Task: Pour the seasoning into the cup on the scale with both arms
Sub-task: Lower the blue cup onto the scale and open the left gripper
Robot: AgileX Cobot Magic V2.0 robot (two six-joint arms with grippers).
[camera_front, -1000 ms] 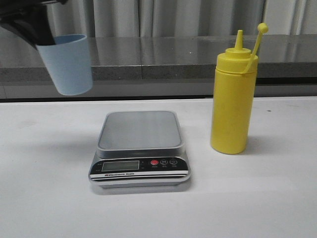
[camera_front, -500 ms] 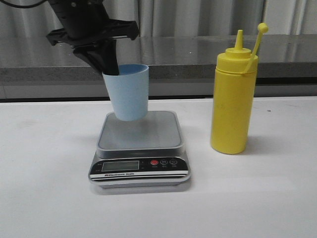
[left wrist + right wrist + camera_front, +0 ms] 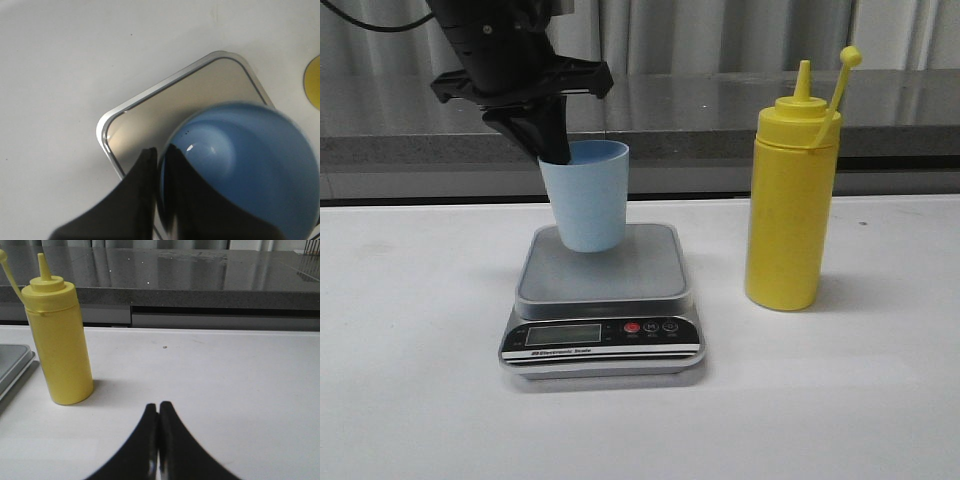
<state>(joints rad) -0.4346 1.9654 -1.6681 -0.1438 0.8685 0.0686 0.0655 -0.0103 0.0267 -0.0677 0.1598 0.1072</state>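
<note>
- The left gripper (image 3: 558, 150) pinches the blue cup (image 3: 588, 195) by its rim, centre-left of frame, so its base hangs over the scale (image 3: 603, 300); contact seems not yet made.
- The right gripper (image 3: 158, 412), jaws closed and empty, waits near the yellow bottle (image 3: 793, 190), standing right of the scale.

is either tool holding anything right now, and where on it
The left tool holds the light blue cup by its rim, one finger inside, one outside, over the scale. The right tool is shut on nothing.
</note>
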